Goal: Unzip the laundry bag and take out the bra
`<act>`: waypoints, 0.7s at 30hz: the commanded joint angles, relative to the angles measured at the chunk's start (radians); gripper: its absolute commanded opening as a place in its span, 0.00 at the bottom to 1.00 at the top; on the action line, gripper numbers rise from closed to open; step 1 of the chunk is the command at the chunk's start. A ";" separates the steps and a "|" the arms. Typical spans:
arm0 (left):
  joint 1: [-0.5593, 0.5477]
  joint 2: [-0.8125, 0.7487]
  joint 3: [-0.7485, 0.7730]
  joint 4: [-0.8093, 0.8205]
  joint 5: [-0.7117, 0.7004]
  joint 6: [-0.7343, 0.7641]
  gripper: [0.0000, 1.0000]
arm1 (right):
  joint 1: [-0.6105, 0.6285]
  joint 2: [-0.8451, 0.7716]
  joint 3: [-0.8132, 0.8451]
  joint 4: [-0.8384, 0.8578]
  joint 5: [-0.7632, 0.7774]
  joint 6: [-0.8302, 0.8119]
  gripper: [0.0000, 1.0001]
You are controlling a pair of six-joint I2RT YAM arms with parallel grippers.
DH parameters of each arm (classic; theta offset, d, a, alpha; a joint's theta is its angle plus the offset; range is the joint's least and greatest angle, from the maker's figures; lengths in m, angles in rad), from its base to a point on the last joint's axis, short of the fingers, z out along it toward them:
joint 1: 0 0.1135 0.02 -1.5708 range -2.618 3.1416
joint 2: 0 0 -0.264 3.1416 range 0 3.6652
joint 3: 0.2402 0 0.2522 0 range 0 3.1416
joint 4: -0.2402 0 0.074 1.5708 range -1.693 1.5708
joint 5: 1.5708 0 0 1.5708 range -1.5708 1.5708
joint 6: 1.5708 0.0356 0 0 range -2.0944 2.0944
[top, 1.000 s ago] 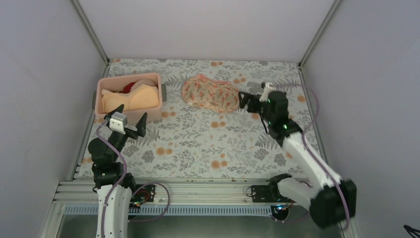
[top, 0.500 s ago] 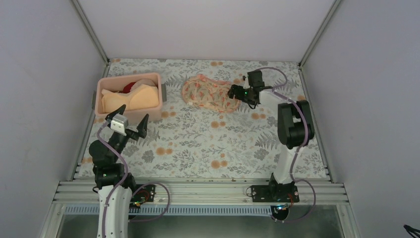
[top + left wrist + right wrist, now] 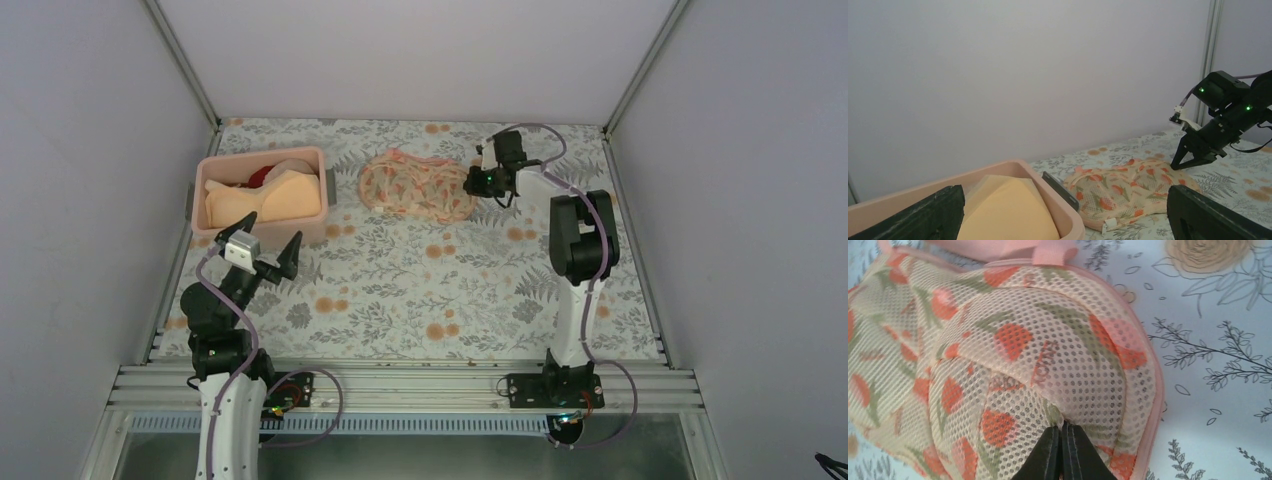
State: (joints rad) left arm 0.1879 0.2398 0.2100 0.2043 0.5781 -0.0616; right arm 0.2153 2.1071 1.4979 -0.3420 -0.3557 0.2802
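Observation:
The laundry bag [image 3: 415, 190], a peach mesh pouch with orange marks and pink edging, lies flat at the back middle of the table. My right gripper [image 3: 470, 183] is at its right end, shut, its black tips [image 3: 1062, 426] pinching a puckered fold of the mesh [image 3: 1048, 340] just inside the pink edge. In the left wrist view the bag [image 3: 1128, 185] lies beyond the bin with the right gripper [image 3: 1178, 165] on its far end. My left gripper [image 3: 272, 223] hovers open near the bin's front, holding nothing. The bra is in the bin.
A rigid pink bin [image 3: 262, 158] stands at the back left, holding a peach bra [image 3: 265, 200] and a red garment [image 3: 262, 177]. A small white tab [image 3: 1108, 226] shows at the bag's near edge. Frame posts and side walls border the floral table.
The right arm swung back to the bag's right end and its jaws went from open to shut on the mesh. The bag shifted slightly left. The left arm stayed put.

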 commanded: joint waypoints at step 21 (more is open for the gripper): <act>-0.298 0.329 0.390 -0.387 0.265 0.437 1.00 | 0.071 -0.420 0.046 -0.210 -0.280 -0.273 0.03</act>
State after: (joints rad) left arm 0.0109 0.4561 0.4152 0.0498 0.7773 0.1158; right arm 0.2672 1.7332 1.4925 -0.5121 -0.5789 -0.0383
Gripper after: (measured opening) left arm 1.000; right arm 0.037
